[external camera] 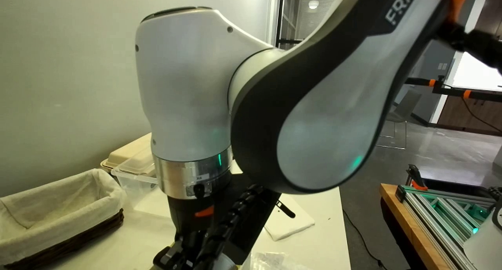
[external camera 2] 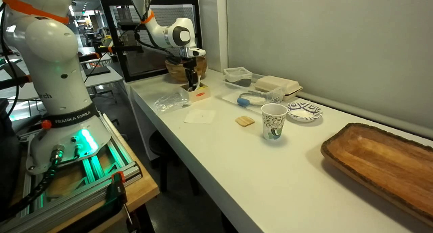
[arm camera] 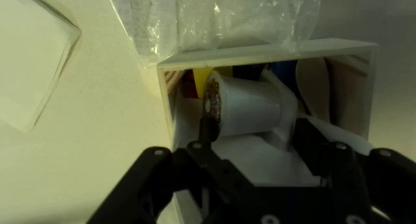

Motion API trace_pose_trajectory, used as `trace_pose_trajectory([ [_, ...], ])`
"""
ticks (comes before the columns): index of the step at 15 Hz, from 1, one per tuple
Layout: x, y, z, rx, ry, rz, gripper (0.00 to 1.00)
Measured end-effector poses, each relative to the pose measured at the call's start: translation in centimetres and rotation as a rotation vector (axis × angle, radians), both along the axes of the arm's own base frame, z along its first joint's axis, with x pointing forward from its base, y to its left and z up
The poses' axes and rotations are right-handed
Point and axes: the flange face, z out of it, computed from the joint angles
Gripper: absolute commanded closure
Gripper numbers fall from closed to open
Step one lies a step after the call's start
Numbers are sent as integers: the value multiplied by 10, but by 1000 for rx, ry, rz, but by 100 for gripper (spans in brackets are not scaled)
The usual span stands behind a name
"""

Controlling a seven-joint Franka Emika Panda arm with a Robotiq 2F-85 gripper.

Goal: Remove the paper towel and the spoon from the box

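The box (arm camera: 221, 59) is low with pale tan sides; in an exterior view it (external camera 2: 200, 94) stands at the far end of the table. The paper towel (arm camera: 260, 159) lies crumpled inside it. The pale spoon (arm camera: 313, 84) leans at the box's upper right in the wrist view, its lower end hidden by white paper. A white pod (arm camera: 250, 103) with a printed lid lies on the paper. My gripper (arm camera: 255, 128) reaches into the box, fingers apart on either side of the pod and a paper fold; contact is too dark to judge. In an exterior view the gripper (external camera 2: 192, 86) points down.
A clear plastic bag (arm camera: 221, 19) touches the box's edge. A flat napkin (external camera 2: 199, 116) lies beside it. A wooden bowl (external camera 2: 176, 72) stands behind the gripper. A clear tub (external camera 2: 248, 95), paper cup (external camera 2: 273, 121) and wooden tray (external camera 2: 379, 158) stand elsewhere. A cloth-lined basket (external camera: 59, 215) is near the wall.
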Motion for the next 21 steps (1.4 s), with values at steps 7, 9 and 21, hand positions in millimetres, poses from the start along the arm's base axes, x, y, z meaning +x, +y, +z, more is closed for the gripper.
trace_pose_trajectory([
  [7,-1,-1,-1,21,17,-10,76],
  [9,0,-1,1,27,16,-10,92],
  [21,8,0,36,44,-41,-12,99],
])
